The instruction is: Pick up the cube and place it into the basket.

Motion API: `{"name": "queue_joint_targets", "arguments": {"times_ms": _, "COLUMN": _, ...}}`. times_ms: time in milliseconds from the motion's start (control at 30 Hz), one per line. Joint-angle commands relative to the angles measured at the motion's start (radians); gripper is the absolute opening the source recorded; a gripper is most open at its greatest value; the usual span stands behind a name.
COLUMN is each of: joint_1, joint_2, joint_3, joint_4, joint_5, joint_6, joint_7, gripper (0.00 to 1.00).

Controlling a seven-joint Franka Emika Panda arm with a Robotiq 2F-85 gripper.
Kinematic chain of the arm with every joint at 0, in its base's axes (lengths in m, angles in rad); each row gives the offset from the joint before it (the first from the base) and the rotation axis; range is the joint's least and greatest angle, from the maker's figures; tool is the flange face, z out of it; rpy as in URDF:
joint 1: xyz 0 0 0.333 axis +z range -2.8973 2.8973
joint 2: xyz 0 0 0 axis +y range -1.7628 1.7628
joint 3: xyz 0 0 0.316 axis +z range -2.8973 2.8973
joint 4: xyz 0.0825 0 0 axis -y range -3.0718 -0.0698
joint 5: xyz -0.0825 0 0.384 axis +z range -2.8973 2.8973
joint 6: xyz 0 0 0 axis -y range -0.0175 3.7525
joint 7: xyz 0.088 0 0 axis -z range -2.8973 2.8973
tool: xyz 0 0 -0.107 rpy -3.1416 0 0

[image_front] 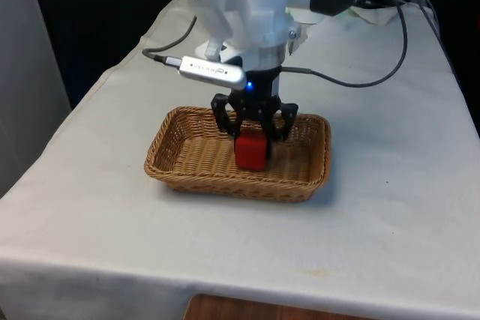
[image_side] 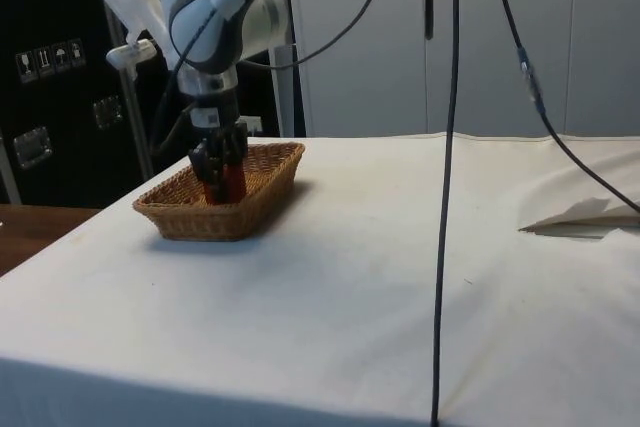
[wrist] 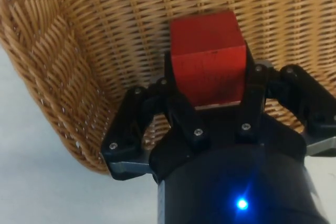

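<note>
The red cube point(image_front: 252, 154) sits low inside the woven wicker basket point(image_front: 217, 179), at or just above its floor. My black gripper point(image_front: 253, 134) reaches down into the basket from above and is shut on the cube, one finger on each side. In the wrist view the cube point(wrist: 207, 40) juts out past the fingers point(wrist: 251, 85) over the basket's weave point(wrist: 63, 66). From the side, the gripper point(image_side: 220, 175) and cube point(image_side: 226, 189) are partly hidden behind the basket's near wall point(image_side: 200, 219).
The basket stands on the white tablecloth point(image_front: 390, 207), with open cloth all around it. A black cable point(image_side: 447, 197) hangs across the side view. A fold in the cloth point(image_side: 585, 217) lies far from the basket.
</note>
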Motion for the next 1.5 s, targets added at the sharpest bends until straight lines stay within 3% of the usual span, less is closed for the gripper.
{"name": "queue_joint_targets", "arguments": {"times_ms": 0, "joint_1": -0.009, "joint_2": 0.011, "joint_3": 0.010, "joint_4": 0.007, "joint_5": 0.014, "joint_6": 0.008, "joint_7": -0.011, "gripper": 0.00}}
{"name": "queue_joint_targets", "arguments": {"times_ms": 200, "joint_1": -0.008, "joint_2": 0.027, "joint_3": 0.006, "joint_4": 0.018, "joint_5": 0.018, "joint_6": 0.009, "joint_7": -0.012, "gripper": 0.00}}
{"name": "queue_joint_targets", "arguments": {"times_ms": 233, "joint_1": -0.001, "joint_2": 0.021, "joint_3": 0.000, "joint_4": 0.012, "joint_5": 0.011, "joint_6": 0.008, "joint_7": -0.005, "gripper": 0.00}}
{"name": "queue_joint_targets", "arguments": {"times_ms": 267, "joint_1": -0.008, "joint_2": 0.027, "joint_3": 0.005, "joint_4": 0.018, "joint_5": 0.017, "joint_6": 0.009, "joint_7": -0.011, "gripper": 0.00}}
{"name": "queue_joint_targets", "arguments": {"times_ms": 333, "joint_1": -0.008, "joint_2": 0.027, "joint_3": 0.004, "joint_4": 0.018, "joint_5": 0.016, "joint_6": 0.009, "joint_7": -0.011, "gripper": 0.02}}
{"name": "queue_joint_targets", "arguments": {"times_ms": 467, "joint_1": -0.007, "joint_2": 0.028, "joint_3": 0.001, "joint_4": 0.019, "joint_5": 0.015, "joint_6": 0.007, "joint_7": -0.010, "gripper": 0.41}}
{"name": "queue_joint_targets", "arguments": {"times_ms": 500, "joint_1": -0.007, "joint_2": 0.029, "joint_3": 0.001, "joint_4": 0.020, "joint_5": 0.015, "joint_6": 0.007, "joint_7": -0.010, "gripper": 0.60}}
{"name": "queue_joint_targets", "arguments": {"times_ms": 600, "joint_1": -0.003, "joint_2": 0.025, "joint_3": -0.004, "joint_4": 0.015, "joint_5": 0.011, "joint_6": 0.008, "joint_7": -0.006, "gripper": 0.89}}
{"name": "queue_joint_targets", "arguments": {"times_ms": 633, "joint_1": -0.007, "joint_2": 0.029, "joint_3": 0.000, "joint_4": 0.020, "joint_5": 0.015, "joint_6": 0.007, "joint_7": -0.010, "gripper": 0.89}}
{"name": "queue_joint_targets", "arguments": {"times_ms": 700, "joint_1": -0.007, "joint_2": 0.029, "joint_3": 0.000, "joint_4": 0.020, "joint_5": 0.015, "joint_6": 0.007, "joint_7": -0.010, "gripper": 1.00}}
{"name": "queue_joint_targets", "arguments": {"times_ms": 1167, "joint_1": -0.002, "joint_2": 0.003, "joint_3": -0.009, "joint_4": 0.025, "joint_5": 0.010, "joint_6": -0.016, "joint_7": -0.006, "gripper": 1.00}}
{"name": "queue_joint_targets", "arguments": {"times_ms": 1467, "joint_1": 0.005, "joint_2": -0.049, "joint_3": -0.019, "joint_4": 0.023, "joint_5": 0.001, "joint_6": -0.062, "joint_7": -0.003, "gripper": 1.00}}
